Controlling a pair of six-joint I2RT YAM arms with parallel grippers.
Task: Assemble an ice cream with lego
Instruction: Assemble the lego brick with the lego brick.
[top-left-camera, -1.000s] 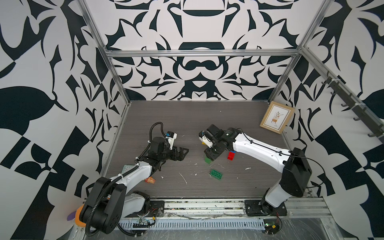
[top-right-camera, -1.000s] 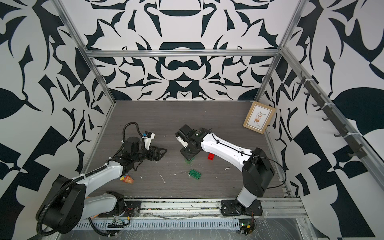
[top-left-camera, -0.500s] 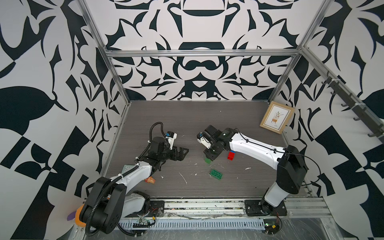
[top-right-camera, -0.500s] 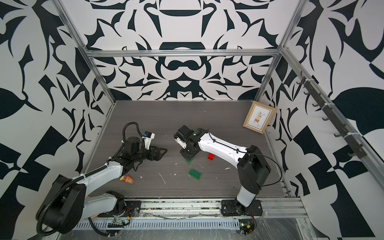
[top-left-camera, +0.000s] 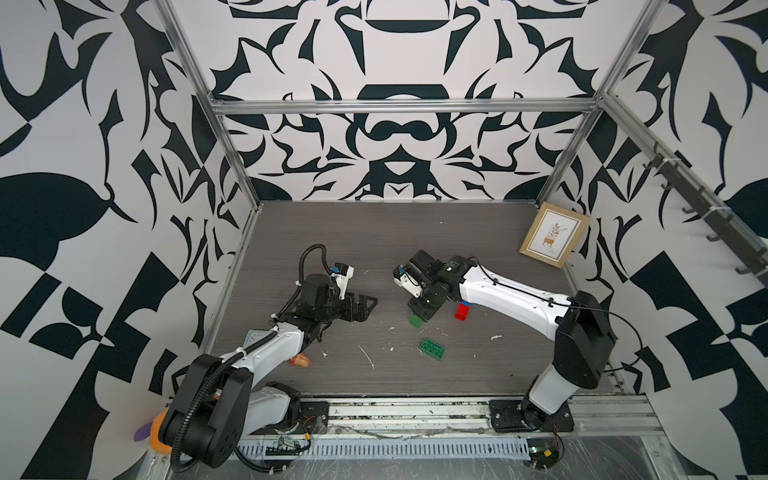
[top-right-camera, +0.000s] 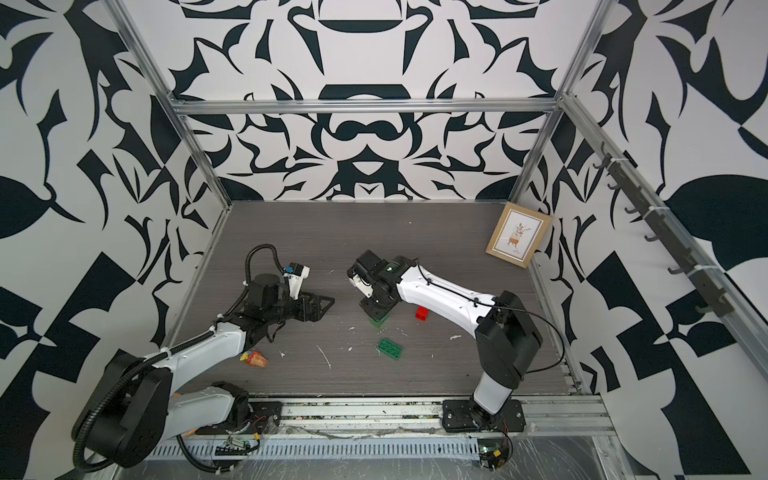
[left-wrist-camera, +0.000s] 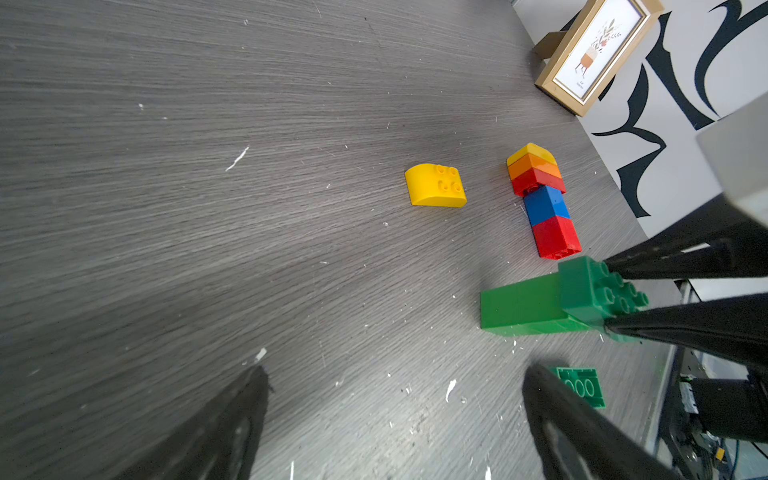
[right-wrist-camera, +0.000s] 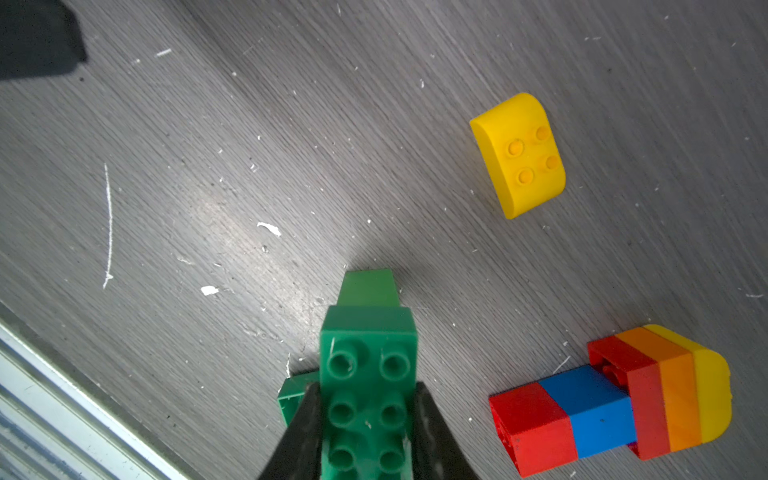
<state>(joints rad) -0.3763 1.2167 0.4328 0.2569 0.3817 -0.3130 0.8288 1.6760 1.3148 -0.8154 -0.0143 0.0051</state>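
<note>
1. The right claw (right-wrist-camera: 365, 388) is pinched in narrow on the dark green brick (right-wrist-camera: 368, 361), one finger on each long side, with the studs facing the wrist cam.
2. That brick sits on a lighter green brick (left-wrist-camera: 523, 305), around the middle of the table (top-left-camera: 374, 232) and a bit toward the front.
3. The left claw (left-wrist-camera: 399, 370) is spread wide with nothing in it. It's low over the table, pointed at the green pair but well apart from it.
4. A yellow dome brick (right-wrist-camera: 519, 153) lies loose on its own, studs up.
5. The stack (right-wrist-camera: 602, 411) lies on its side near the green pair: red, blue, red, orange, then a yellow dome cap.
6. A flat green plate (top-left-camera: 432, 348) lies near the green pair on the front side, not touching.
7. A crumpled wrapper (top-left-camera: 300, 360) sits by the left arm.
</note>
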